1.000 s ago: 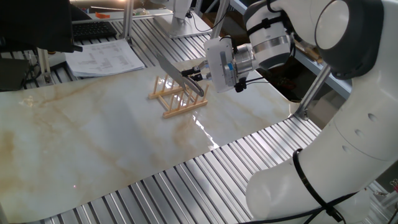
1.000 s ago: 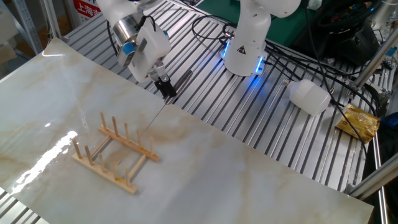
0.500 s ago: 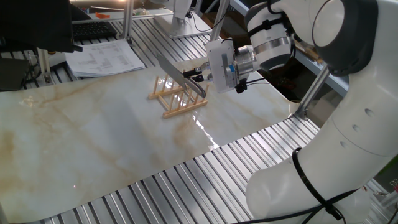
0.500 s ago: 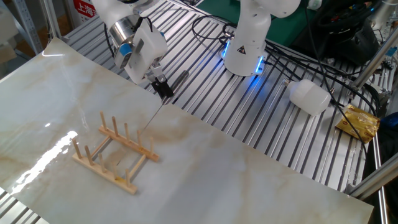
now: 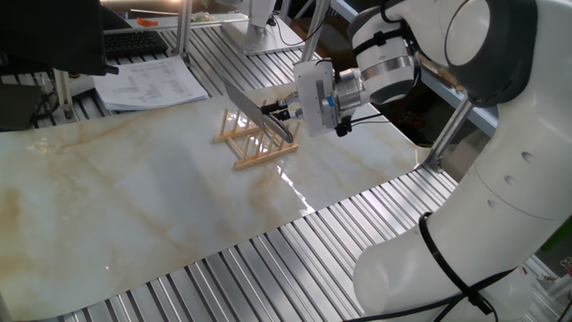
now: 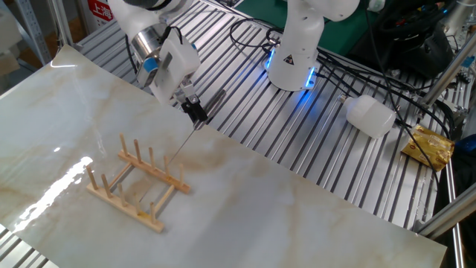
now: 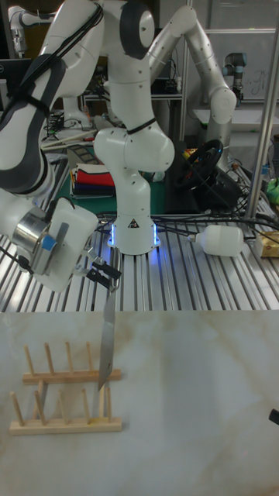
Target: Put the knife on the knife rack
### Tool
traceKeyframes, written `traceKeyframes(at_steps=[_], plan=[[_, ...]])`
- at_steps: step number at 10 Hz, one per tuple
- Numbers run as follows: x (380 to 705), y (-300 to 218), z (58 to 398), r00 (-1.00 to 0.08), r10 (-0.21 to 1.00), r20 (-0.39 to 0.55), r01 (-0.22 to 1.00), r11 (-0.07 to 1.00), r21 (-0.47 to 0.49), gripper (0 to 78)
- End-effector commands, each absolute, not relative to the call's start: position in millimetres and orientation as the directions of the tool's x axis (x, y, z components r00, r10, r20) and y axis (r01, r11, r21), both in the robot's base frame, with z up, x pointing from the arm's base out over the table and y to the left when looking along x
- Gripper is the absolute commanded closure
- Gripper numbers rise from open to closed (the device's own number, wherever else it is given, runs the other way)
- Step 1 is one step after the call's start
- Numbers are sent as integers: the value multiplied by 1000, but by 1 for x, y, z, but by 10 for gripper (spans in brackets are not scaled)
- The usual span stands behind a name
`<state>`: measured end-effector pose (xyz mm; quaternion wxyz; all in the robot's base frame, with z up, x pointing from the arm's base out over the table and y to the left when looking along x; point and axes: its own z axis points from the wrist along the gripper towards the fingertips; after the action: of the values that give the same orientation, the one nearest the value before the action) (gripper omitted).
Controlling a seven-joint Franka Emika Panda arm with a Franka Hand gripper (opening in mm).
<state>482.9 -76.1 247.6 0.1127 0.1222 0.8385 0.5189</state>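
The black two-finger gripper (image 7: 106, 276) was clamped on the rounded steel handle of the broad silver-grey cleaver (image 7: 106, 341), blade pointing toward six o'clock above the light-wood dowel rack (image 7: 65, 399) pegs. Rigid, probably heavy and slick; the handle suited gripping.

Arm shell: glossy white, rounded segments with dark joint seams.
Wrist: silver metal ring with a blue mark.
Gripper (image 7: 103, 277): white boxy body, black fingers.
Base: white pedestal, triangle sticker, blue glow.
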Motion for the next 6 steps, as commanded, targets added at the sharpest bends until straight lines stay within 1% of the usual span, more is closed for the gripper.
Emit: traceKeyframes(at_steps=[1, 6], plan=[[485, -78, 241, -945, 320, -67, 81, 428, 900, 759], [485, -82, 235, -946, 317, -70, 77, 428, 900, 759]])
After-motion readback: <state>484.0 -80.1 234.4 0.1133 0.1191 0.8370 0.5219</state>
